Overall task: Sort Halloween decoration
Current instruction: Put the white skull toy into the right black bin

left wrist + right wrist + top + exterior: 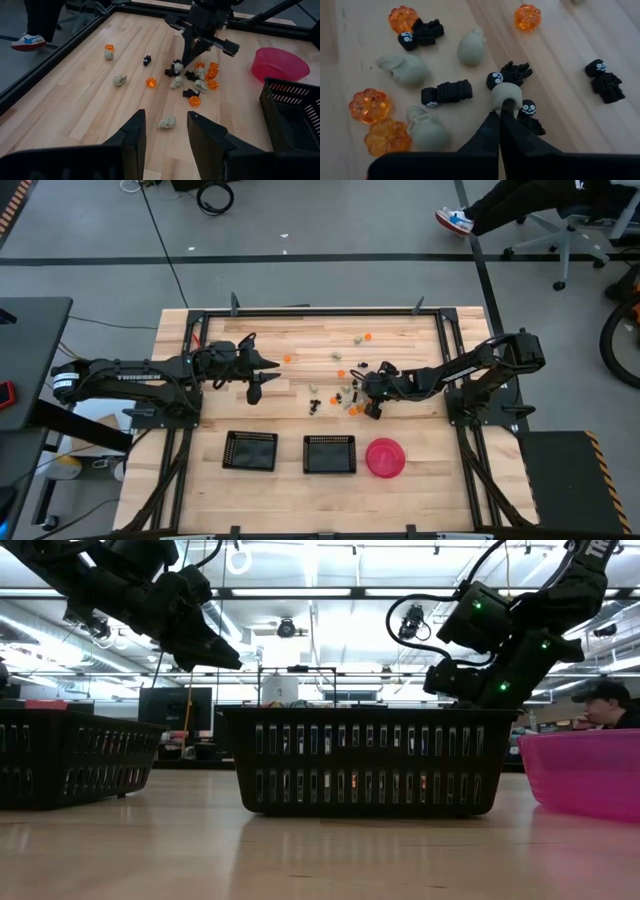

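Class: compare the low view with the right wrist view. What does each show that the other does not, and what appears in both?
Only the low view shows the black mesh trays, the pink bowl, the left tool raised above the table, and a person in the room behind. Only the right wrist view shows the trinkets on the table: orange pumpkins, black skeletons and pale skulls, with the right tool shut, its tips at one pale skull. Both show the wooden table and part of the right arm.

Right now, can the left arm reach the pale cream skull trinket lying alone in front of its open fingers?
Probably yes. The left gripper is open and aimed at the pale cream skull trinket, with only bare wooden table between them; the right gripper works farther off.
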{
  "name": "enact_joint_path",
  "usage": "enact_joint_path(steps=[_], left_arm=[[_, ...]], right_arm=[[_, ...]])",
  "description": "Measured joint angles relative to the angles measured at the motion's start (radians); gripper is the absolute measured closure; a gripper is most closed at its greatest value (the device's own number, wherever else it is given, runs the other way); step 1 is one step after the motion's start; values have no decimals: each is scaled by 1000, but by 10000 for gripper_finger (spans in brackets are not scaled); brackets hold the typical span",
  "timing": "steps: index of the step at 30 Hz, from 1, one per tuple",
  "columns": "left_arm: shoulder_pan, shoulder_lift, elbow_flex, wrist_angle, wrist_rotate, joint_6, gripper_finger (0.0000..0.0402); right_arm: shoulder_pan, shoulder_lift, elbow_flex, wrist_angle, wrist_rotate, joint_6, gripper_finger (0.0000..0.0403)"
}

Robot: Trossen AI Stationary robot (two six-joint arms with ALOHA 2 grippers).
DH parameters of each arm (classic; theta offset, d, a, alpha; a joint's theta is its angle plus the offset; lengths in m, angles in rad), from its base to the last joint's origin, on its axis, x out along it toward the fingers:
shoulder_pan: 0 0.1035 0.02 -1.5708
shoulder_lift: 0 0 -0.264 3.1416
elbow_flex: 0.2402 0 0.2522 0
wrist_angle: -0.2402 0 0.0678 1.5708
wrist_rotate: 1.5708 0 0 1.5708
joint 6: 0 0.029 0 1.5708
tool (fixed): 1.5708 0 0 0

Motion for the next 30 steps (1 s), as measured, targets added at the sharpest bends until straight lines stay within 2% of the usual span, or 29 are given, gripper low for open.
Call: enact_joint_path(steps=[4, 9, 21, 30], left_arm=[[0, 0, 0, 0, 0, 0, 285], [0, 0, 0, 0, 0, 0, 285], [0, 0, 0, 0, 0, 0, 285], [0, 0, 0, -1, 0, 1, 285]], right_arm=[[0, 0, 0, 1, 5, 0, 383], [0, 0, 0, 15, -8, -10, 398], [0, 0, 14, 15, -55, -30, 400], [2, -3, 82, -85, -74, -37, 400]])
